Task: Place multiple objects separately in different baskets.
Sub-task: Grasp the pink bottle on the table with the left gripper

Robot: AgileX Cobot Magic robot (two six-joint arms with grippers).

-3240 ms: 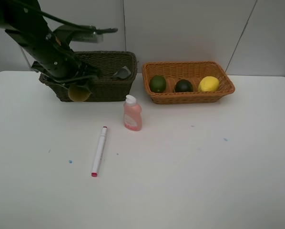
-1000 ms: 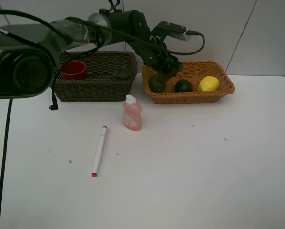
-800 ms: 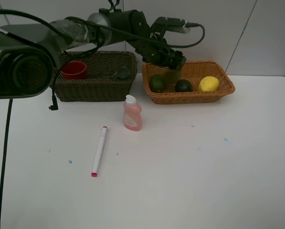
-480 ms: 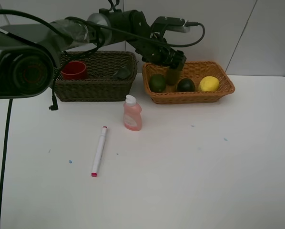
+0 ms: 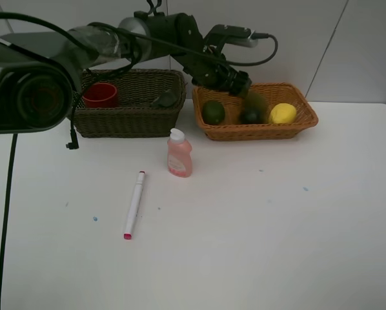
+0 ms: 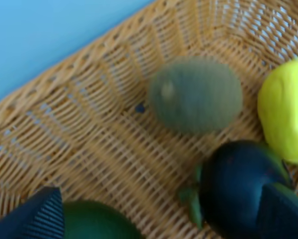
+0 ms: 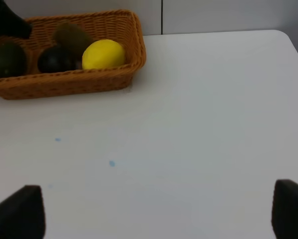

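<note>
Far left, the dark basket [image 5: 128, 123] holds the red cup [image 5: 101, 94]; the marker [image 5: 134, 203] and pink bottle [image 5: 179, 153] wait on the table [image 5: 244, 226]. Over the tan basket [image 5: 257, 132], the left end effector [image 5: 240, 82] has just opened wide, and the kiwi [image 5: 255, 102] now lies inside near the lemon [image 5: 283, 113]. That is one more item sorted. The right end effector [image 7: 151, 211] is wide and empty.

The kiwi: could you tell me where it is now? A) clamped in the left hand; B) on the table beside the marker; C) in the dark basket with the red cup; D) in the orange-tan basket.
D: the kiwi is inside the orange-tan basket, beside the lemon.
</note>
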